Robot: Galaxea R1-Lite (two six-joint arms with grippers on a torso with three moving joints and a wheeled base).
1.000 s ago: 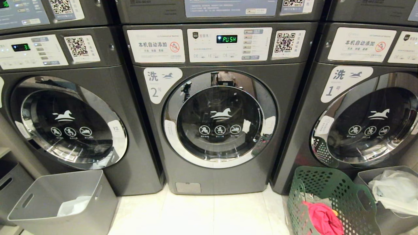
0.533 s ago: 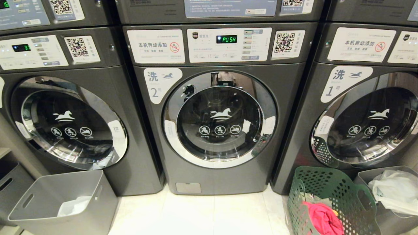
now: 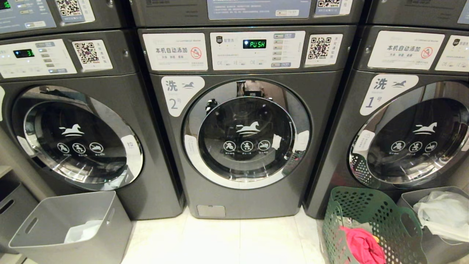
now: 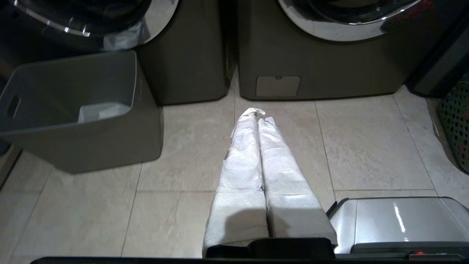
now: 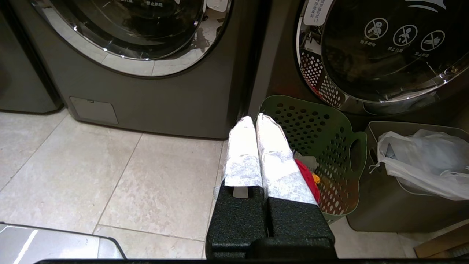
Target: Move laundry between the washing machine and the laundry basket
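The middle washing machine (image 3: 246, 134), marked 2, has its round door closed and shows PUSH on its display. A green perforated laundry basket (image 3: 361, 205) stands on the floor at its lower right, holding pink-red laundry (image 3: 361, 245). Neither arm shows in the head view. My left gripper (image 4: 258, 115) is shut, its white-wrapped fingers pressed together over the floor tiles in front of that machine, with nothing between them. My right gripper (image 5: 254, 120) is also shut and empty, hanging just beside the green basket (image 5: 322, 128) with the red laundry (image 5: 306, 176) behind its fingers.
A grey bin (image 3: 47, 227) with a white item inside stands lower left. Another grey bin (image 3: 406, 200) with a white plastic bag (image 3: 443, 212) sits right of the basket. Closed machines flank the middle one. The robot's silver base (image 4: 395, 220) shows near the left gripper.
A small dark reflection in the middle door's chrome ring has shifted a little. The machines, bins and basket stand as before.
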